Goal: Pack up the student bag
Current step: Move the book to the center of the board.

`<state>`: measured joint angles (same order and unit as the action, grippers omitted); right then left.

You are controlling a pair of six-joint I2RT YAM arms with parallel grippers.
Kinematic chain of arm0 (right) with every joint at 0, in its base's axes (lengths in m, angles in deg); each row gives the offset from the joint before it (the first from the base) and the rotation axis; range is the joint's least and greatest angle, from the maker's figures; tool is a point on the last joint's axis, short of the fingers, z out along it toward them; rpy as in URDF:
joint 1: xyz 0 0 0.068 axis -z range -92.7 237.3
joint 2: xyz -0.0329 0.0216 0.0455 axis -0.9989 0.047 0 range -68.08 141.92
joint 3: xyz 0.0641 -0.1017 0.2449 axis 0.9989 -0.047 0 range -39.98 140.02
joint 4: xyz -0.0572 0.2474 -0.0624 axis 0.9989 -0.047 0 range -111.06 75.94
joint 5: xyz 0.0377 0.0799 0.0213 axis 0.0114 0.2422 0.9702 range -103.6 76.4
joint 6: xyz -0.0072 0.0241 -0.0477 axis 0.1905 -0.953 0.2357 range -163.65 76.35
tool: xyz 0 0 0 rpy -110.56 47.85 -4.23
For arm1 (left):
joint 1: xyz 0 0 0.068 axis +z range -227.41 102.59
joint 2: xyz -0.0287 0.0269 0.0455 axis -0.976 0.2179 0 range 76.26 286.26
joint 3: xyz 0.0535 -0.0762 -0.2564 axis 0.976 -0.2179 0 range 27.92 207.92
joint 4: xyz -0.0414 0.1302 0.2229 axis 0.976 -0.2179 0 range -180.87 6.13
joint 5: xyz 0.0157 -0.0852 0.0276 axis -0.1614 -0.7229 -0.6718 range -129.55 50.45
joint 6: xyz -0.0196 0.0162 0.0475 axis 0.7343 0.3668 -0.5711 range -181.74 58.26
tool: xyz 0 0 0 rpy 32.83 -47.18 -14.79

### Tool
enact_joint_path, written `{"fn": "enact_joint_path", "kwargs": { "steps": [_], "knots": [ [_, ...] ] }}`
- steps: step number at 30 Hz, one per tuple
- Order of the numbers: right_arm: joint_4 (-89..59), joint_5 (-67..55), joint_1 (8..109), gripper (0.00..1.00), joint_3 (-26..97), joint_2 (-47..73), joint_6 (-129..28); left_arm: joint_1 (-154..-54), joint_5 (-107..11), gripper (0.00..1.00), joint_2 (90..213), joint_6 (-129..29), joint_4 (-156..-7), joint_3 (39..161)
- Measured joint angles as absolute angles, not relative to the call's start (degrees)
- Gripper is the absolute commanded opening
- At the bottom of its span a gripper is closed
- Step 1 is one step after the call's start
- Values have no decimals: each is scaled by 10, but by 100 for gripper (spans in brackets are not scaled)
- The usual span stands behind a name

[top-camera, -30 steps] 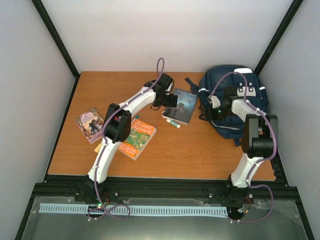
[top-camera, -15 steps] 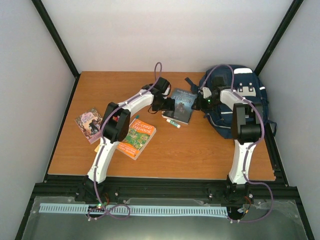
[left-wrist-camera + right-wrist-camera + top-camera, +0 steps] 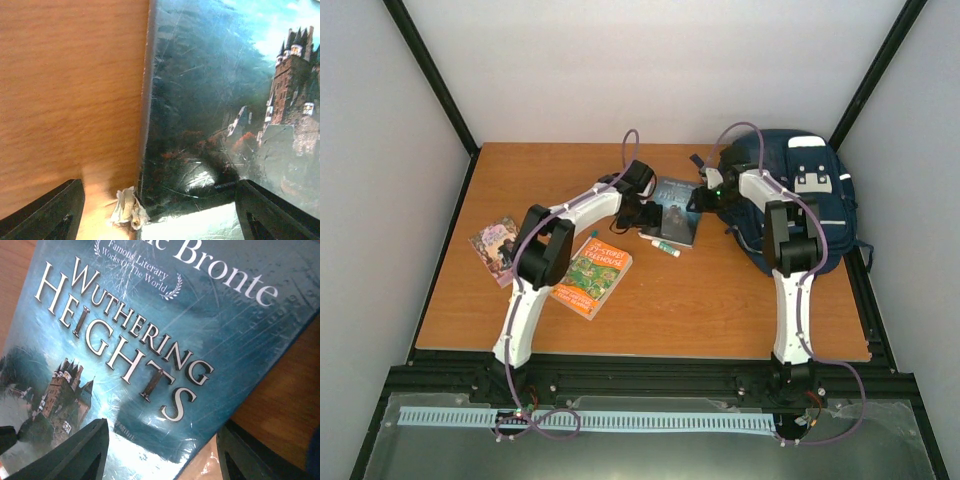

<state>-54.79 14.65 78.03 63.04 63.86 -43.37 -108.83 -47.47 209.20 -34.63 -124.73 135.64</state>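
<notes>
The wooden tabletop (image 3: 700,300) carries everything. The student bag (image 3: 825,195), navy with white stripes and patches, lies at the far right corner, where it lay a second ago. More of its front shows now that the right arm has left it.

A second ago that arm bent over the bag. Since then it has swung left, and the right hand (image 3: 695,197) now sits at the right edge of the blue book (image 3: 676,210). In the wrist view the right hand (image 3: 160,455) has its fingers spread apart, low over the "Wuthering Heights" cover (image 3: 150,340). One finger is above the cover and the other near the book's edge, with wood showing beside it.

The left hand (image 3: 653,213) has barely shifted and stays at the same book's left side. Its wrist view shows the left hand (image 3: 160,220) with its fingers wide apart. One is over bare wood and the other over the castle picture on the cover (image 3: 215,100). Whether either hand touches the book I cannot tell.

The blue book itself has shifted and turned slightly to the left. Nearer and further left, the green-and-orange book (image 3: 592,278) and the purple-toned book (image 3: 498,248) lie flat as before. The small white-and-green stick (image 3: 666,246) rests just near of the blue book, unmoved.
</notes>
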Motion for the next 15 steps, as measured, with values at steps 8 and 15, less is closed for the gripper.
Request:
{"fn": "enact_joint_path", "kwargs": {
  "steps": [8,15],
  "knots": [
    [-547,182,731,59,680,674,-444,-1060,-422,86,2030,-312,-1271,1270],
    [-548,229,692,60,708,697,-459,-1021,-367,87,1969,-296,-1280,1190]
  ]
}}
